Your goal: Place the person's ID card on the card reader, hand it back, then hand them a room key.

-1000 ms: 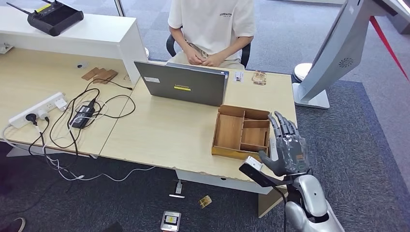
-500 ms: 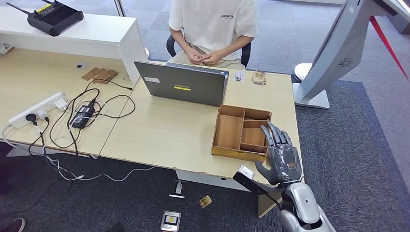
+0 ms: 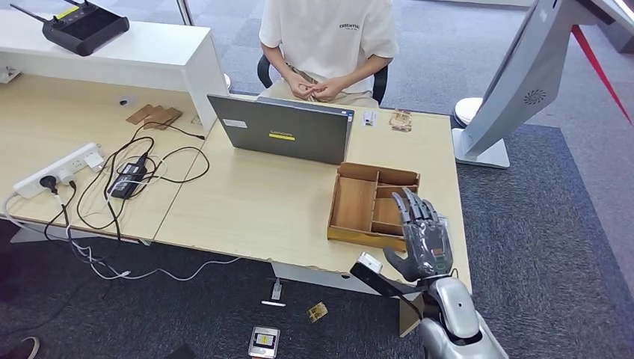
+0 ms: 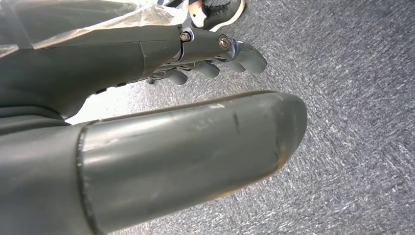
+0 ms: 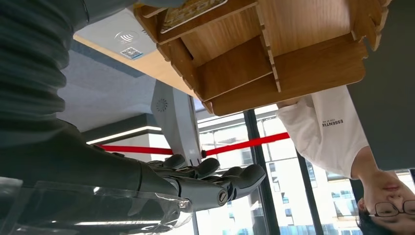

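My right hand [image 3: 422, 239] hovers over the near right corner of the wooden divided tray [image 3: 366, 238], fingers spread and holding nothing. In the right wrist view the hand's fingers [image 5: 210, 183] stretch out empty beside the tray [image 5: 293, 63]. A patterned card [image 5: 188, 9] lies in one tray compartment, and the white card reader [image 5: 117, 36] lies on the desk next to the tray. My left hand [image 4: 210, 58] hangs over grey carpet with nothing in it. The person [image 3: 329, 37] sits across the desk with both hands together. A small card [image 3: 368, 117] lies near them.
A grey laptop [image 3: 288, 134] stands open between the tray and the person. A power strip [image 3: 60, 168] and tangled cables cover the left desk. A small patterned item [image 3: 401, 120] lies at the far edge. A white kiosk [image 3: 516, 82] stands to the right on the carpet.
My right hand has drawn back toward me and a little to the left, from beside the tray's right wall to its near right corner. The person's hands barely moved.
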Action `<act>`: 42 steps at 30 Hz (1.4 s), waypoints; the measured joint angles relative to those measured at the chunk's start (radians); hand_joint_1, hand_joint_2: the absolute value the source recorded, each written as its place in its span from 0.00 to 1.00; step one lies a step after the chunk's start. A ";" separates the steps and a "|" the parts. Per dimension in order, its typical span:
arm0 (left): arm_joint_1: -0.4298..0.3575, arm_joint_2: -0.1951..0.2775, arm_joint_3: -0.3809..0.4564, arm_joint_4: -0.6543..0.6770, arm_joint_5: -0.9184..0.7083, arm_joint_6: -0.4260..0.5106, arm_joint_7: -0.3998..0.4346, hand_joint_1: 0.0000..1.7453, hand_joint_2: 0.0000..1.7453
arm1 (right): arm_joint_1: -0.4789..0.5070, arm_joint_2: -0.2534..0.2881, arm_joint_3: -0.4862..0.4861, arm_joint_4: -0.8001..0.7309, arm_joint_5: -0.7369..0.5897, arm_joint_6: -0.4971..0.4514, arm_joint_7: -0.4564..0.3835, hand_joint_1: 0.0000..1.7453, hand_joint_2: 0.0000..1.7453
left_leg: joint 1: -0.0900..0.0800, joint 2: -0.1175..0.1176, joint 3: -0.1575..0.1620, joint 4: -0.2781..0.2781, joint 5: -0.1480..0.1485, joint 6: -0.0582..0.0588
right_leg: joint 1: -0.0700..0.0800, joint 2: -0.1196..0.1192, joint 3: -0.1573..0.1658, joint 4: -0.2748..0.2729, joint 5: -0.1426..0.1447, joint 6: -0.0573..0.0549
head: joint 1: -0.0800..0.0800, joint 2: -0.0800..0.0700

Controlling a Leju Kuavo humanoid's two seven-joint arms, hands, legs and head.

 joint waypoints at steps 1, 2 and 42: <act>0.000 0.000 0.000 0.000 0.001 0.002 0.000 0.00 0.00 | -0.010 0.009 0.001 0.016 0.003 -0.008 -0.004 0.00 1.00 | 0.000 0.000 0.000 0.000 0.000 0.000 | 0.000 0.000 0.000 0.000 0.000 0.000 | 0.000 0.000; 0.000 -0.001 0.000 0.000 0.002 0.003 0.000 0.00 0.00 | -0.020 0.017 0.001 0.032 0.006 -0.016 -0.007 0.00 1.00 | 0.000 0.000 0.000 0.000 0.000 0.000 | 0.000 0.000 0.000 0.000 0.000 0.000 | 0.000 0.000; 0.010 -0.004 0.000 0.000 -0.008 0.016 0.002 0.00 0.00 | -0.078 0.056 -0.031 0.259 -0.020 -0.137 -0.041 0.00 1.00 | 0.000 0.000 0.000 0.000 0.000 0.000 | 0.000 0.000 -0.001 0.000 0.000 0.000 | 0.000 0.000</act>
